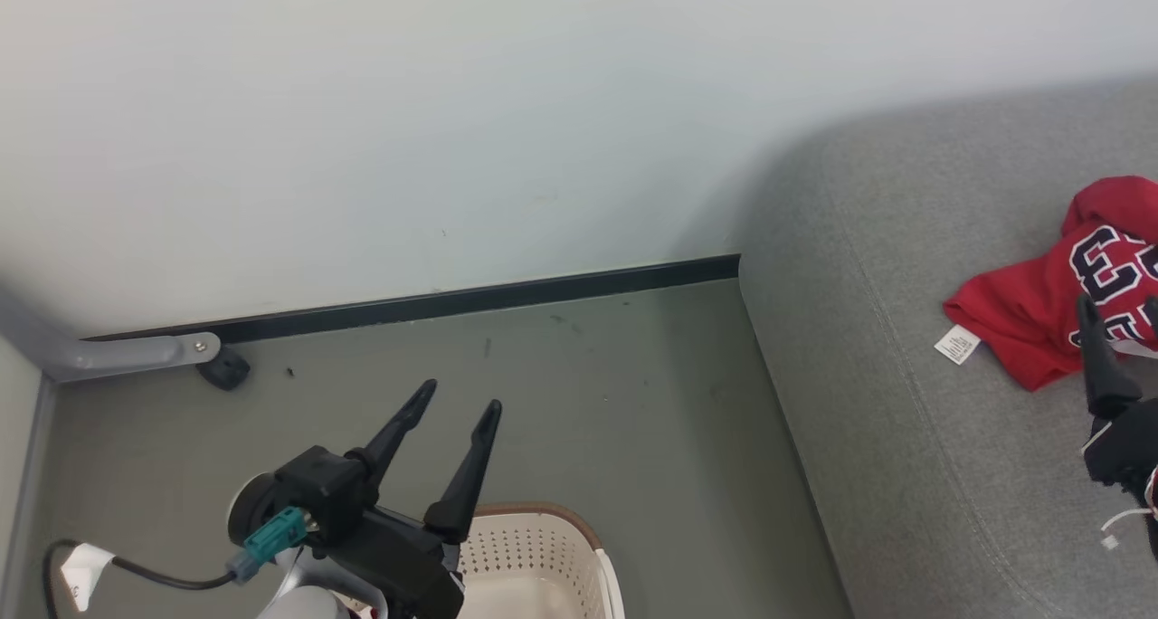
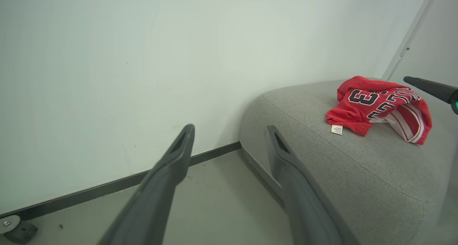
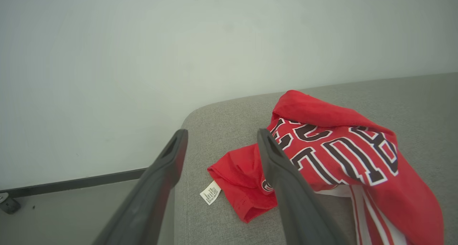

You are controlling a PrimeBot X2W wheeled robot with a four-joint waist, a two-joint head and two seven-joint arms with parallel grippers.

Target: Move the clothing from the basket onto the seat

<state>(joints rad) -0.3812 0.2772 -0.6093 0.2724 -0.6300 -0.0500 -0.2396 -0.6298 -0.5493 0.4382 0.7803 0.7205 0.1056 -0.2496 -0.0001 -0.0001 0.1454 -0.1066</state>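
From the head, the left pincer (image 1: 461, 397) is low on the left, over the floor (image 1: 588, 402). Its two fingers are spread wide and hold nothing. Just under it is the basket (image 1: 543, 512). The bit of the basket that shows has no clothes in it, but most of it is cut off or behind the arm, so I cannot tell if more is inside. The seat (image 1: 868, 402) is on the right. Red clothes (image 1: 1031, 316) lie on it in a loose heap, with a white tag (image 1: 957, 344) sticking out. The right pincer (image 1: 1120, 316) is at the right side, over the near part of the heap.

From the left wrist, the left pincer (image 2: 230, 128) is wide open and points at the wall (image 2: 143, 58) and the corner of the seat (image 2: 357, 159). The clothes (image 2: 372, 105) sit well away from it on the seat. One dark finger (image 2: 429, 88) of the other arm pokes in from the right, close to the heap.

From the right wrist, the right pincer (image 3: 222, 132) is open too, with nothing between its fingers. The clothes (image 3: 340, 148) rest on the seat (image 3: 222, 119) in front of it, apart from the fingers. The tag (image 3: 210, 193) lies flat on the grey cloth.

I think this piece is already put down on the seat. The next move is likely a look back into the basket. If more clothes are there, an open pincer must go down inside, pinch a good fold, and lift it clear of the rim.
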